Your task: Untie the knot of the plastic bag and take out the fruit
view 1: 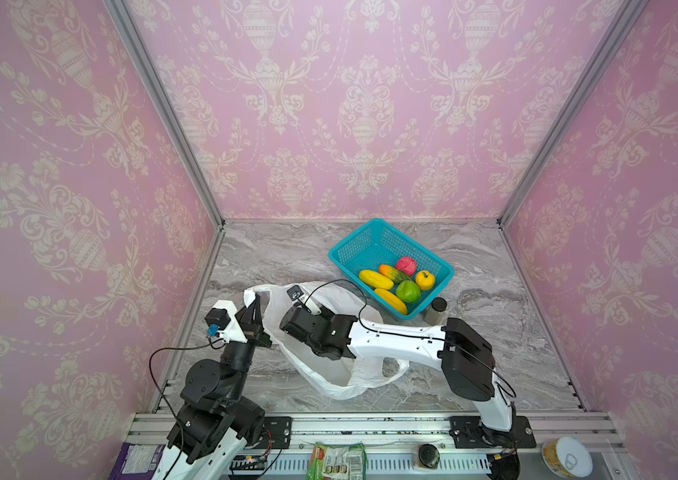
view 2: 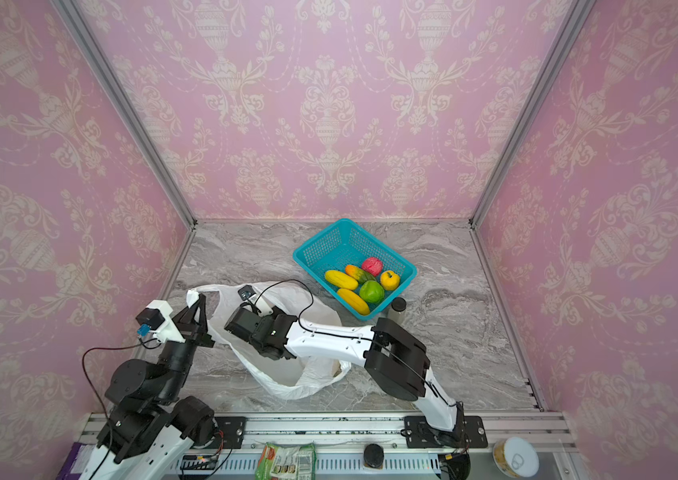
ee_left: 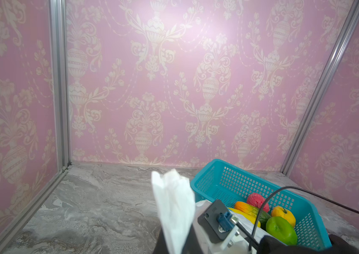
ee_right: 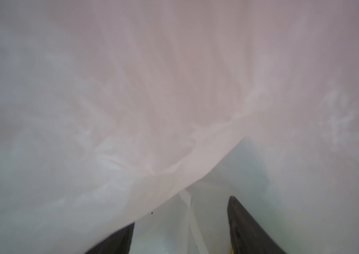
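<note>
Bag point(view 1: 360, 372) lies crumpled on the desk point(view 1: 270, 257), lower centre in both top views, just below-left of the basket point(view 1: 351, 245). White, thin, crinkly, see-through in spots. No knot shows anywhere; the mouth gapes wide and one loop handle trails at lower right.

Left tool point(view 1: 255, 301) is pressed together on the bag's upper-left rim and holds it up off the desk. In the left wrist view that pinched flap point(ee_left: 174, 204) stands up as a white tuft.

Right tool point(ee_right: 181, 211) is inside the bag, reached in from the right. In the top views its wrist covers it. In the right wrist view the two dark fingers point(ee_right: 246, 226) stand spread, with only loose film between them and nothing gripped. Small yellow patch point(ee_right: 232, 250) sits by one finger, too small to name.

Fruit point(view 1: 407, 291): six pieces are in the basket, packed at its lower-right end. They are two long yellow ones, an orange-green mango, a pink-red ball, a yellow apple and a green apple. All are toy-like, and all but the bumpy pink-red ball are glossy and smooth. Cannot tell if any fruit is left in the bag.

Key relation: the basket lies up and to the right of the right tool, and the right arm is the nearer one. The bag's long axis runs from the held rim at upper left down to the loose handle at lower right. My guess: untying is done and the emptying is at or near its end. The next move is either a grab deeper in the bag or a pull-out toward lower right. Risk: film snags on the spread fingers. Jar point(view 1: 437, 309) touches the basket's lower-right corner, close to the right arm's path.
</note>
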Robot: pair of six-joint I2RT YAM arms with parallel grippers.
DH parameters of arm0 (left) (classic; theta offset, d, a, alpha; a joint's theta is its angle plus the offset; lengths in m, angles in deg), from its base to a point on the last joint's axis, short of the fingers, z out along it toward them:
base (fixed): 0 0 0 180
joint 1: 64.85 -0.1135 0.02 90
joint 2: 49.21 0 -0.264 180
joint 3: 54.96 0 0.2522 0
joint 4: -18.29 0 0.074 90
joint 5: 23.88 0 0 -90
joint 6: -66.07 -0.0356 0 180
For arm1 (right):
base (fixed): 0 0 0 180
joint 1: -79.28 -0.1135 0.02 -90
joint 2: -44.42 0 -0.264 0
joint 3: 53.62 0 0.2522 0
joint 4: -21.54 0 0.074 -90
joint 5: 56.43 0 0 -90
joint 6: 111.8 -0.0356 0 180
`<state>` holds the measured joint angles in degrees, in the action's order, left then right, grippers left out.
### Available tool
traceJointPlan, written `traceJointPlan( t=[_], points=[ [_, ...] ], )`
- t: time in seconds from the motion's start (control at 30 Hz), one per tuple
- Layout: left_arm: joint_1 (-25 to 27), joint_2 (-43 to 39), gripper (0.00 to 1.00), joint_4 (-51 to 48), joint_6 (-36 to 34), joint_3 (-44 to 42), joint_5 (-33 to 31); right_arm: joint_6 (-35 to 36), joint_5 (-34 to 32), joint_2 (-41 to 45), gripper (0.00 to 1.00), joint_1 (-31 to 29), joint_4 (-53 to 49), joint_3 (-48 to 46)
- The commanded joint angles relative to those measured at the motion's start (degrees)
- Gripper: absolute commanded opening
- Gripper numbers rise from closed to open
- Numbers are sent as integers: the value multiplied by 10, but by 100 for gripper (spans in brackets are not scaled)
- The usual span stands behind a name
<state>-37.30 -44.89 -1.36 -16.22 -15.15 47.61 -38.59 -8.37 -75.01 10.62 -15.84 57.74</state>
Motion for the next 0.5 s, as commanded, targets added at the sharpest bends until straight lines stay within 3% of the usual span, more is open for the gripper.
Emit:
traceJointPlan(
  t=[0.0,0.23,0.47],
  points=[
    [2,-29,0,-46,-23,28,-48,26,-6,10,74,15,-26,14],
    [2,-22,0,-82,-13,81,-19,42,-10,-58,71,68,-91,176],
    [2,-22,0,-105,0,111,10,76,-28,-88,77,83,-93,291]
  ],
)
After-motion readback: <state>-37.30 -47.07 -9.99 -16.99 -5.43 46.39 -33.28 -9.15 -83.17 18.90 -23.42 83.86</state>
